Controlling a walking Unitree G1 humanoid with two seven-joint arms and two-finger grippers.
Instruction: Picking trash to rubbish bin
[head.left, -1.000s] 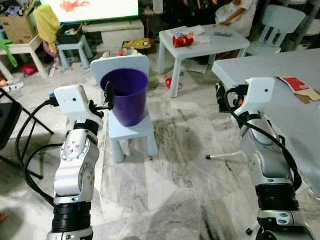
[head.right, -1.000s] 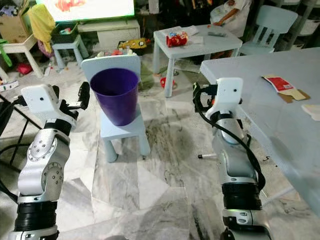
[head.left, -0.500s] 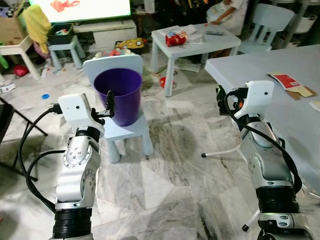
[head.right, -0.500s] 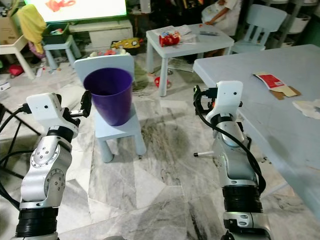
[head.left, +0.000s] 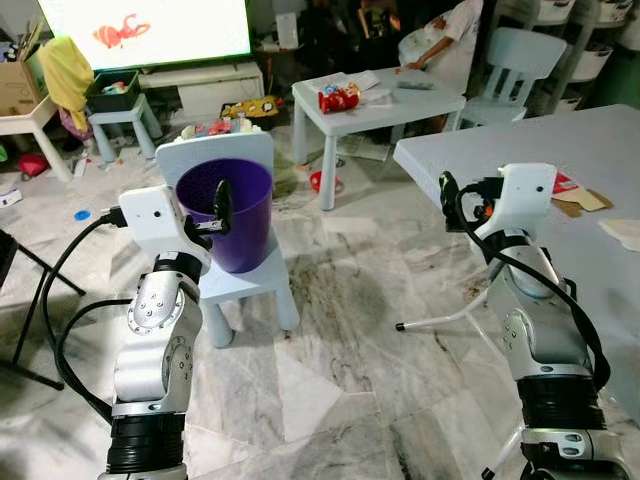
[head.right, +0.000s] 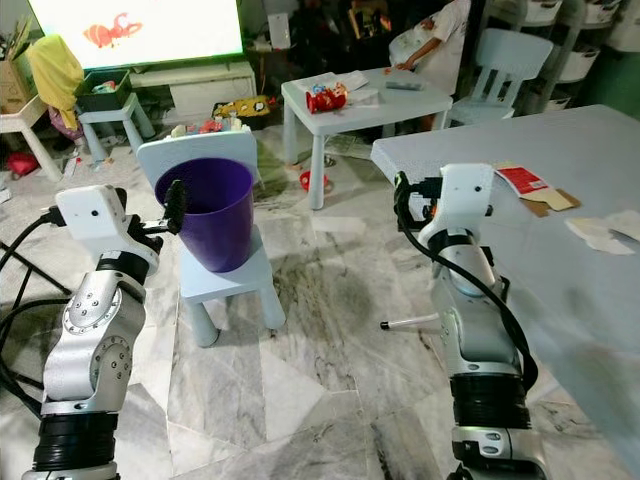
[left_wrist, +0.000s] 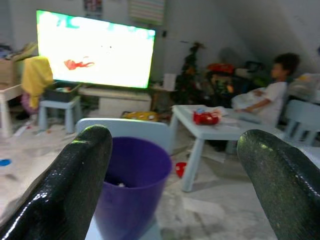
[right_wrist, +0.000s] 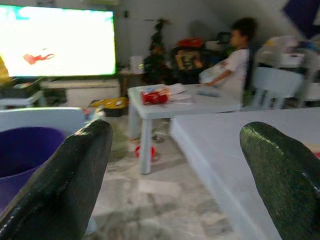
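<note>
One upright purple bin (head.left: 226, 212), mouth up, on pale chair (head.left: 245, 280)

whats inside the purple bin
The left wrist view looks into the purple bin: its inside is mostly dark, with one small pale scrap low down. Its near wall hides the bottom. It stands on a small pale blue chair.

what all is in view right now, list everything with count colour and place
bin: 1, purple, on the small chair
small chair: 1, pale blue, floor ahead
big table: 1, grey, robot's right
flat carton: 1, red and tan, on big table
small table: 1, white, further back
snack packet: 1, red, on small table
screen: 1, lit, far left
person: 1, beyond small table
left gripper: 1, black, open, beside bin
right gripper: 1, black, open, by big table
</note>
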